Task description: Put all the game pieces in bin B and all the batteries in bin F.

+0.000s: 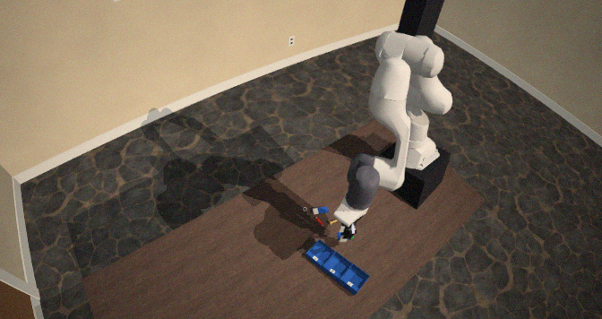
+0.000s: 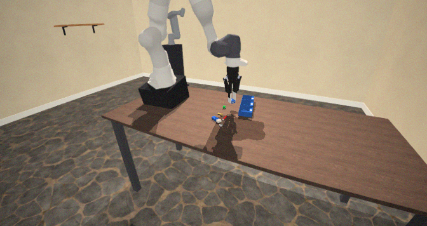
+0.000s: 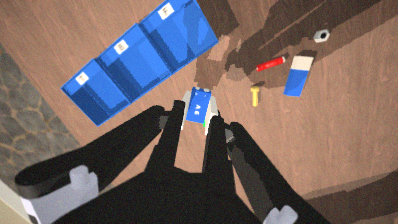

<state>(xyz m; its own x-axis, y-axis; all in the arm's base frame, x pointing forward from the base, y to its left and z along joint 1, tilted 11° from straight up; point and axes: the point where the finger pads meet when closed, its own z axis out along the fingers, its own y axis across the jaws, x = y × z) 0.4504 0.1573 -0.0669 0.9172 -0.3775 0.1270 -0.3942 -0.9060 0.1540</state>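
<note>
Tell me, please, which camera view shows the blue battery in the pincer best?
The wrist view: the blue battery fills the middle, clamped between the pincer pads, its label facing up. The exterior view shows only a small blue and white tip below the fingers. From the top, the arm largely hides it.
</note>
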